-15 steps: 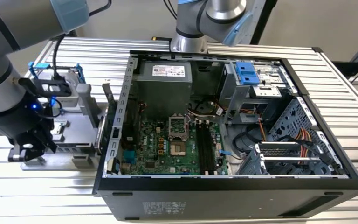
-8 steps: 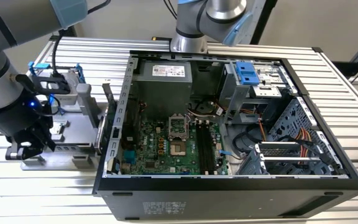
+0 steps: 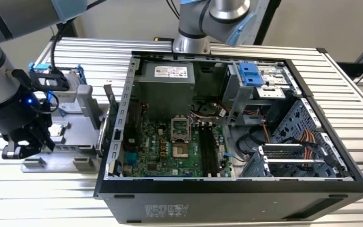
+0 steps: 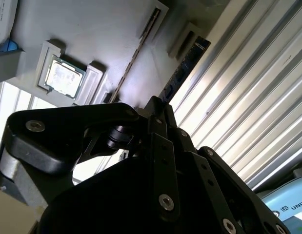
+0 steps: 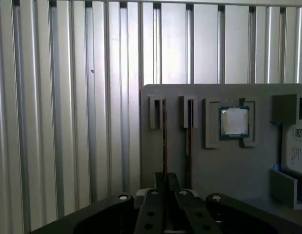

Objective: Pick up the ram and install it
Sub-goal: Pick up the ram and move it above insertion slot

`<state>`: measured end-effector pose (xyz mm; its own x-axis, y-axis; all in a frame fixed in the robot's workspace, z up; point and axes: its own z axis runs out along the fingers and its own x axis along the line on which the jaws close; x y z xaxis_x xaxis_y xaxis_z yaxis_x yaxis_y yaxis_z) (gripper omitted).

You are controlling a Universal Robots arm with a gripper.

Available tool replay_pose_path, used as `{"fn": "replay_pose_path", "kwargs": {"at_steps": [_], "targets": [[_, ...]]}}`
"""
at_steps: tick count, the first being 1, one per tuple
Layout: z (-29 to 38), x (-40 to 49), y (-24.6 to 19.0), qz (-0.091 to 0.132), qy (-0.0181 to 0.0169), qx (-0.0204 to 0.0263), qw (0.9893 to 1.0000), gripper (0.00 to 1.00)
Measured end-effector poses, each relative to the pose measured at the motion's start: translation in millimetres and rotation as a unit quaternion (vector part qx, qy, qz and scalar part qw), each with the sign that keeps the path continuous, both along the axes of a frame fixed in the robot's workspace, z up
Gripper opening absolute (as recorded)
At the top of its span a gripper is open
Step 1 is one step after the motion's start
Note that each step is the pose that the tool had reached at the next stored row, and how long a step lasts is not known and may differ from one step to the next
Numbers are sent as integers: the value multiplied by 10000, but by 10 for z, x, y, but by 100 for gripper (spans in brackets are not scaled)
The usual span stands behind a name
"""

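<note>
The ram [image 4: 186, 66] is a thin bluish stick held on edge above the outer slot of a grey parts fixture [image 5: 214, 165], beside the ribbed table. In the first wrist view the ram [image 5: 164, 136] is edge-on and runs straight in between my fingers. My gripper [image 5: 165, 183] is pinched shut on the ram's near end; the second wrist view has the gripper [image 4: 155, 105] at that same end. The exterior view places the gripper [image 3: 19, 151] low at the fixture's near left corner, left of the open computer case [image 3: 232, 189].
A second thin stick [image 5: 188, 131] stands in the neighbouring slot. A square silver processor chip [image 5: 233, 122] lies in a pocket of the fixture. A hard drive with a blue bracket [image 3: 58, 82] sits at the fixture's far end. Long black motherboard slots [image 3: 208, 151] lie inside the case.
</note>
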<state>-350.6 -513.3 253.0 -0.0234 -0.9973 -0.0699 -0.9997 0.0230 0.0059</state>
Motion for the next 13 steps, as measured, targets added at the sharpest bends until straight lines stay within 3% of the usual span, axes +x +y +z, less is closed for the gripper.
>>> {"fn": "replay_pose_path", "kwargs": {"at_steps": [13], "targets": [[155, 0, 0, 0, 0, 0, 10000, 0]]}}
